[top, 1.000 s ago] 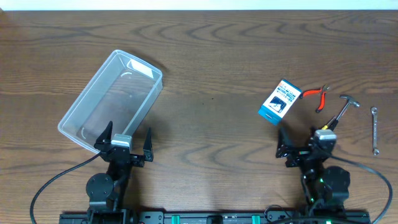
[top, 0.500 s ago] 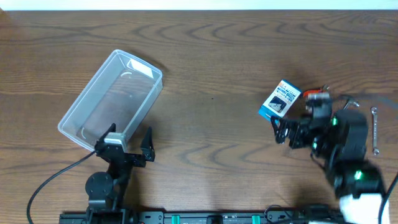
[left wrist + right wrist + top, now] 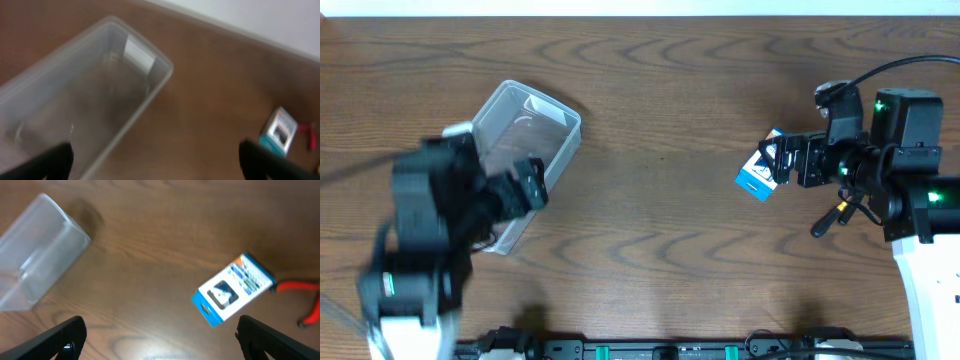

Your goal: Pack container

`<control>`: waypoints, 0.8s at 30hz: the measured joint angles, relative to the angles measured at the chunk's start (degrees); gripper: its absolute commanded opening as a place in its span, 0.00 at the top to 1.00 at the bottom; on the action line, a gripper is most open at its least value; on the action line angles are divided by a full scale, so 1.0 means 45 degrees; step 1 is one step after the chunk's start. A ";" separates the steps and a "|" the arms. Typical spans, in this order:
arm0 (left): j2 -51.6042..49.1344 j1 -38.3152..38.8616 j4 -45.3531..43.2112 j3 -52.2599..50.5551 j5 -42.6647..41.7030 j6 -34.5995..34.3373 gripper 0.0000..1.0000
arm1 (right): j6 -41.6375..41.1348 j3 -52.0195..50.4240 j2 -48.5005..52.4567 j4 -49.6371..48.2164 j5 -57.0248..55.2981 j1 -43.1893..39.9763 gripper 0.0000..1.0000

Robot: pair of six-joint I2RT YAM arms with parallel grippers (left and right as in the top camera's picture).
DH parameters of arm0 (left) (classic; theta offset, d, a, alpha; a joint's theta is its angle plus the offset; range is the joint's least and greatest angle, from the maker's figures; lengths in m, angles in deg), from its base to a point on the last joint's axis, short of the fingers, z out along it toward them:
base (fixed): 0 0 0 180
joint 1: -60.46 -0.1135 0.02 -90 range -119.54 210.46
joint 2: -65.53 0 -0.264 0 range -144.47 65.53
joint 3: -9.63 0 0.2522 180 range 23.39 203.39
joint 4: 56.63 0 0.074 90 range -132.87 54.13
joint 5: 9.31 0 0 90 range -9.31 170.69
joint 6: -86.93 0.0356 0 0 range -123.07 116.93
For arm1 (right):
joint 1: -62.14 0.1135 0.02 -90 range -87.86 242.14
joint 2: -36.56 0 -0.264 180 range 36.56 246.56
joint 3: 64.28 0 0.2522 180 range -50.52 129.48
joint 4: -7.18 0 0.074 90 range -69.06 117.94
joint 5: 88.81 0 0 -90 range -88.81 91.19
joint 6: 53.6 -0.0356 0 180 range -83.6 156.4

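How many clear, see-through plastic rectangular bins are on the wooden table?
1. The clear plastic rectangular bin lies at an angle on the wooden table's left side, its near end covered overhead. Covered patches of table might hide more.

My left gripper [image 3: 528, 187] hangs over the container's [image 3: 535, 125] 7 o'clock end; at 3 o'clock on the surface [image 3: 660, 230], my right gripper [image 3: 773, 164] overlaps the blue-and-white box [image 3: 754, 179].

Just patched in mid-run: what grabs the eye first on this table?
A big clear container lies angled and empty at the left, partly under the left arm. At the right, a blue-and-white box sits on the table, the open right gripper poised over its edge.
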 measured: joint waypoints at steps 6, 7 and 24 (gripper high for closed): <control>-0.4716 -0.0005 0.2788 0.4061 0.0146 0.0068 0.02 | 0.0389 0.0010 0.0617 0.1219 -0.0583 0.0000 0.01; -0.5163 -0.0010 0.2429 0.4299 0.0146 0.0146 0.02 | 0.0481 0.0010 0.0714 0.1345 -0.0670 0.0000 0.01; -1.2123 -0.0573 -0.0627 0.4862 0.2297 -0.0214 0.05 | 0.0908 0.0010 0.0913 0.2171 -0.1559 0.0000 0.01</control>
